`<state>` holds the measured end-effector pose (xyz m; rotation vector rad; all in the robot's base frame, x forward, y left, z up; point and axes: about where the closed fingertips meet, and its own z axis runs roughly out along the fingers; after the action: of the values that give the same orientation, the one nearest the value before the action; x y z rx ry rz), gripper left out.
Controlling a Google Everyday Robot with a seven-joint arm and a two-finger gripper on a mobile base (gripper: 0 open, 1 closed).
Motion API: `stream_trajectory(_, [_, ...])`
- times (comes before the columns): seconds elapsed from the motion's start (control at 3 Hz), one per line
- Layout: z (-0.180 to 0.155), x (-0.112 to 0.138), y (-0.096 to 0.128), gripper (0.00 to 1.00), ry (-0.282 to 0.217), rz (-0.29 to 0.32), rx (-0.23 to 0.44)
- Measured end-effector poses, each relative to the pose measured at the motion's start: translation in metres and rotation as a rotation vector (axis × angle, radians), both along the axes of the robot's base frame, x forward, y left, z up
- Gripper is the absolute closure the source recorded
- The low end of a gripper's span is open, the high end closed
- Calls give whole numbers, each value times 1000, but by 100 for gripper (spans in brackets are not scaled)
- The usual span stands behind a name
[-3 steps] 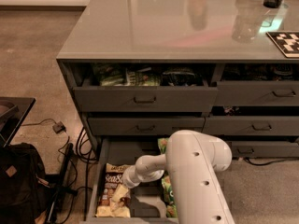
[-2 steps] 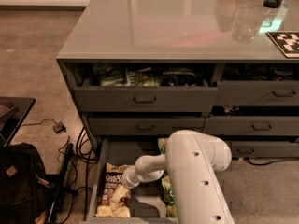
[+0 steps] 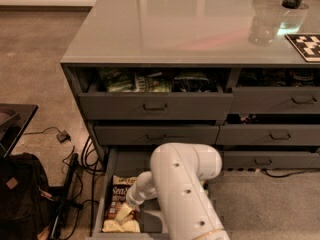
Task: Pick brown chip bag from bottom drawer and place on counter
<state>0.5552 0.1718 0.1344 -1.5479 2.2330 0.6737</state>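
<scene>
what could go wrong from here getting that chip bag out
The claw is down at the brown chip bag in the bottom drawer; the crinkly bag may slip or get crushed. The bulky arm could brush the drawer front above when lifting toward the counter.

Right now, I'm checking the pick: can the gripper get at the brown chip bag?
Probably yes. The bottom drawer stands open and the gripper is down inside it, right at the brown chip bag, with nothing visible between them.
</scene>
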Motion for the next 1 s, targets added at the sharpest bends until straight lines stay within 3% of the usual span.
stream_trajectory(0.33, [-16,-3,3,19,12,-6,-45])
stream_trajectory(1.0, [-16,-3,3,66,12,-6,-45])
